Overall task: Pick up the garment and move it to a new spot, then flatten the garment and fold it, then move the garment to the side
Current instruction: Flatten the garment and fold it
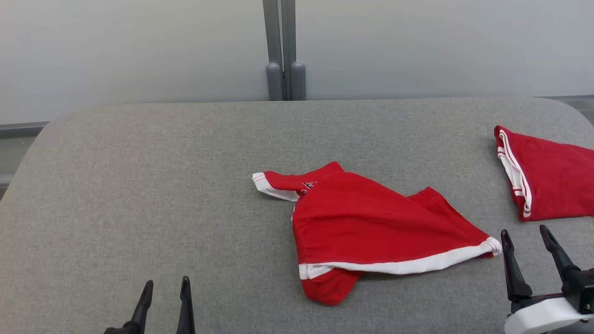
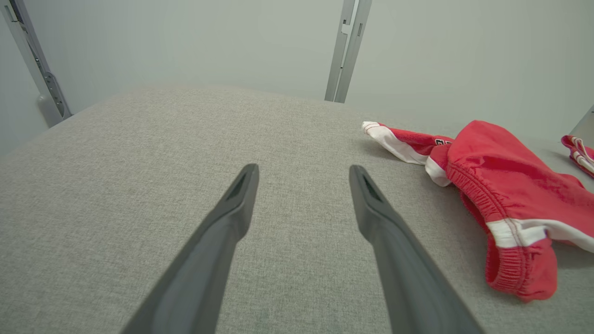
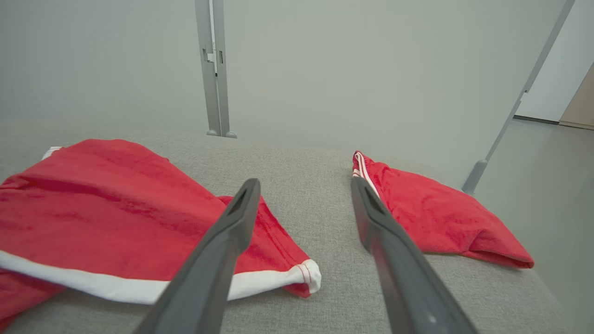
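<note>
Two dark fingers (image 1: pixel 185 301) of the left gripper (image 1: pixel 167 281) stand apart in the head view, with its body cut off by the bottom edge. The right gripper (image 1: pixel 524 230) is spread too and holds nothing. Two red pieces lie on the grey padded table (image 1: pixel 139 185): the garment (image 1: pixel 371 218), crumpled at centre with part tucked under, and a second red garment (image 1: pixel 547 176), cut by the right edge.

In the left wrist view, the left gripper (image 2: pixel 304 168) is parted over bare fabric, and the garment (image 2: pixel 501 167) lies to the right, partly cropped.

In the right wrist view, the right gripper (image 3: pixel 305 182) gapes between the garment (image 3: pixel 116 204) and the second red garment (image 3: pixel 431 208), one finger covering part of the white hem (image 3: pixel 93 285).
</note>
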